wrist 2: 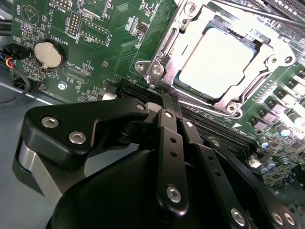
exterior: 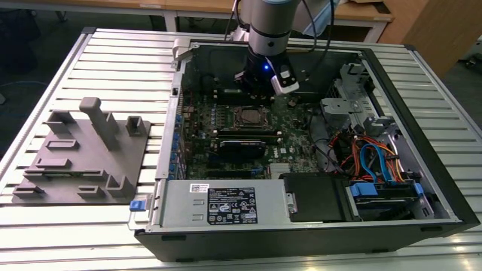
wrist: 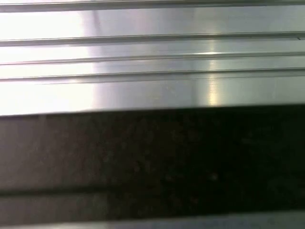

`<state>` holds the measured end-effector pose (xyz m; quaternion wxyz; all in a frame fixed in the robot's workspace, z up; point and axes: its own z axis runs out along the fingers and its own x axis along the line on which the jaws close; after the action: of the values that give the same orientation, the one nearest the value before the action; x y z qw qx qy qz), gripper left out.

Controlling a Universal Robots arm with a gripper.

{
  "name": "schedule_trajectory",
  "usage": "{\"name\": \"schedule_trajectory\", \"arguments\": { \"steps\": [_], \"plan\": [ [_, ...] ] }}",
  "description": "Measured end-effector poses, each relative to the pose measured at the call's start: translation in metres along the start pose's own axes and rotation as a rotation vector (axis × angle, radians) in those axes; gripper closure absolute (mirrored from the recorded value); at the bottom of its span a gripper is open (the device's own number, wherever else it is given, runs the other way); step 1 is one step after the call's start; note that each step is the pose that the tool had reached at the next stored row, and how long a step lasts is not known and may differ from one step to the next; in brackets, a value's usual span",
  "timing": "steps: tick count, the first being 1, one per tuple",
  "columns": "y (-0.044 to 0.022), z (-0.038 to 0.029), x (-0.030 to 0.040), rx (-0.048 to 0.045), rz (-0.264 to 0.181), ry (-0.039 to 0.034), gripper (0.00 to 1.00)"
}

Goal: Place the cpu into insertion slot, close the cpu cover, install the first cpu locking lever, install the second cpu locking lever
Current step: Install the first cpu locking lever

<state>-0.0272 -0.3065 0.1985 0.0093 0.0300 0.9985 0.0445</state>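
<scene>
The cpu (wrist 2: 217,59) lies flat in the insertion slot (wrist 2: 188,40), its dull silver top glaring bright in the upper right of the second wrist view; the cpu cover (wrist 2: 248,93) frames it, a thin silvery plate that seems to lie down around the chip, its square opening showing the metal top; whether the locking levers are hooked I cannot tell. In the exterior view the same socket sits a little above the centre of the frame, the cpu (exterior: 246,116) a small square on the green motherboard (exterior: 218,127), inside the open computer case (exterior: 421,113) that rests on the ribbed metal surface (exterior: 60,56).

The gripper (wrist 2: 167,98) reaches toward the socket from the lower centre of the second wrist view; the jaws look pressed together, two black fingers side by side with nothing between them, their tips right at the near edge of the cover, over the black memory slots (wrist 2: 214,129); so the chip lies just ahead of the tips, up and to the right in that frame. In the exterior view the gripper (exterior: 263,90) hangs just above the socket in the frame.

A round coin battery (wrist 2: 48,54) sits at the upper left of the second wrist view, well apart from the socket.
</scene>
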Motion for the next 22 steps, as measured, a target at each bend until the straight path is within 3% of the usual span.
{"name": "schedule_trajectory", "arguments": {
  "steps": [7, 11, 15, 22],
  "plan": [
    [0.0002, -0.0016, -0.0001, 0.0012, 0.000, -0.0002, 0.90],
    [-0.0001, 0.0000, 0.0001, 0.0159, 0.000, -0.0006, 0.90],
    [-0.0001, 0.0021, 0.0000, 0.0234, -0.001, -0.0014, 0.90],
    [-0.0004, 0.0036, 0.0001, 0.0210, 0.000, -0.0009, 0.90]
  ]
}}
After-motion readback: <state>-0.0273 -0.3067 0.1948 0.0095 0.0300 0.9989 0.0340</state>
